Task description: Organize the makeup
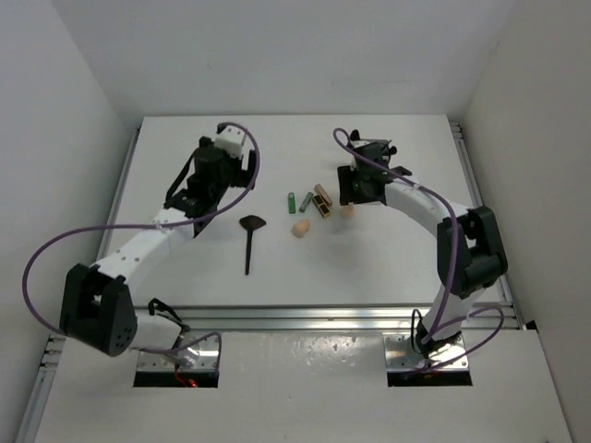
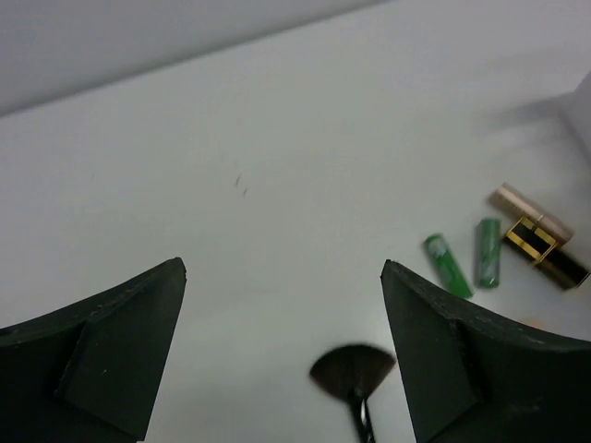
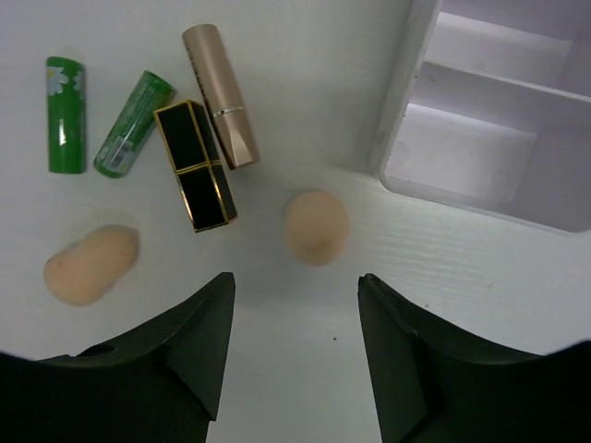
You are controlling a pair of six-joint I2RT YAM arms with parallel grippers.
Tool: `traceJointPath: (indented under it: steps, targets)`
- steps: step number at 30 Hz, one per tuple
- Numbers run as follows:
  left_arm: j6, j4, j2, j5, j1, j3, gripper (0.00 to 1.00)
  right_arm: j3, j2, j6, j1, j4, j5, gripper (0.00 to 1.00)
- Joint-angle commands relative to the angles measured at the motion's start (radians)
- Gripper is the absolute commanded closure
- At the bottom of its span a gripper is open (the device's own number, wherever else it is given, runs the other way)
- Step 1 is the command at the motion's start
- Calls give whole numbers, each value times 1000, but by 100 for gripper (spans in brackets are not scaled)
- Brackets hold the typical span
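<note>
Though empty, both jaws apart

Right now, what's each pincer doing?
Left pincer: open, holding nothing.
Right pincer: open, empty, a peach sponge just ahead of its tips.

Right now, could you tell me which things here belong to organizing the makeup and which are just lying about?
Makeup: fan brush, two green tubes, tan tube, black-gold tube, two peach sponges.
Other: white compartment box, table.
</note>
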Motion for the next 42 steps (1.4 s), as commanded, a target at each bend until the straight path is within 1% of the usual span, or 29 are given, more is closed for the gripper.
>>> traceJointPath:
  steps: [1,3,5,6,8,10,15,17,20,23,24,26,27,30,31,32,35,37,38,42]
  targets:
    - [-44,-61,-150,-79,38,-109,7,69,52,46,61,-18,171,44]
    - [-58,-72,-191,-99,48,-188,7,97,66,65,85,-57,239,44]
    - [-73,-50,-234,-112,62,-233,7,114,94,95,96,-79,297,44]
    - [-99,-50,-244,-112,74,-263,7,118,117,105,102,-91,310,45]
    - [-116,-50,-257,-112,84,-275,7,146,132,120,105,-107,365,47]
    - [-129,-41,-267,-99,94,-287,7,155,161,126,105,-128,379,47]
    - [-129,-41,-256,-90,116,-298,7,154,200,129,102,-104,351,51]
    - [-129,-41,-247,-78,116,-288,7,142,205,132,95,-72,321,54]
    - [-129,-41,-238,-55,125,-278,7,152,218,138,88,-68,278,58]
    - [-138,-41,-227,-44,125,-267,7,146,220,132,88,-52,273,64]
    - [-138,-41,-227,-44,125,-267,7,137,221,113,84,-26,262,70]
    - [-138,-41,-227,-35,125,-267,7,132,223,102,82,-12,239,76]
    - [-138,-41,-227,-35,125,-267,7,137,223,100,81,-19,230,85]
    - [-149,-50,-227,-35,125,-267,7,140,211,89,81,-33,207,100]
    - [-149,-50,-227,-26,125,-267,7,140,202,86,81,-22,201,100]
    - [-149,-50,-227,-26,125,-267,7,132,170,73,82,-18,146,100]
    - [-149,-59,-218,-26,125,-276,7,126,85,46,76,43,86,100]
    - [-149,-69,-218,-16,125,-285,7,134,38,48,59,86,69,100]
    - [-149,-69,-218,-16,125,-285,7,167,18,48,23,93,40,100]
    - [-149,-69,-207,-7,125,-285,7,258,11,30,-45,70,26,100]
